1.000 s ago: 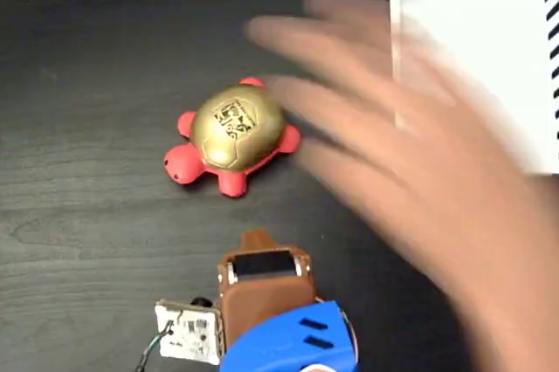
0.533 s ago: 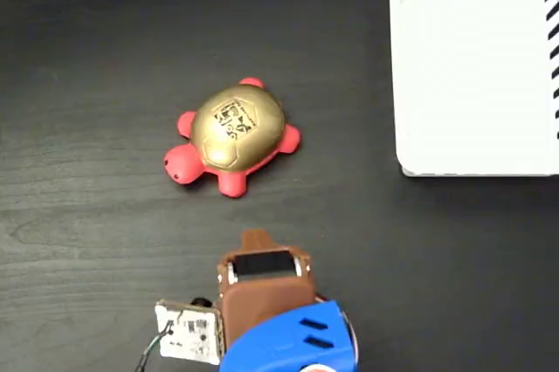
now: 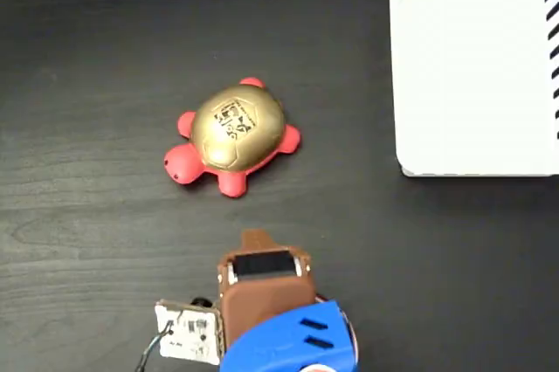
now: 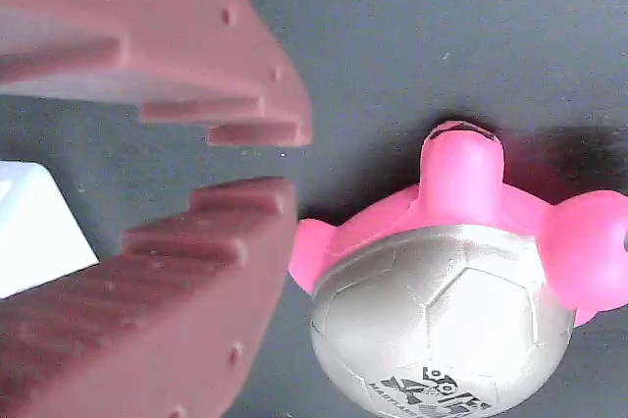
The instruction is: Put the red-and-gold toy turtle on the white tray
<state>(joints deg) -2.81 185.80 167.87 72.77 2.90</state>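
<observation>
One red-and-gold toy turtle (image 3: 233, 134), one white tray (image 3: 476, 75) well apart, one tool (image 4: 280, 158) slightly parted.

My gripper (image 4: 280, 158) has 2 reddish-brown plastic fingers (image 4: 186, 241) with stepped, toothed inner edges and small round holes along their sides. From the fixed view I show a brown wrist housing (image 3: 262, 289) with a dark rectangular window, a blue shell (image 3: 293, 341) with 2 slanted slots, and a small pale circuit board (image 3: 186, 331) with thin wires.
</observation>
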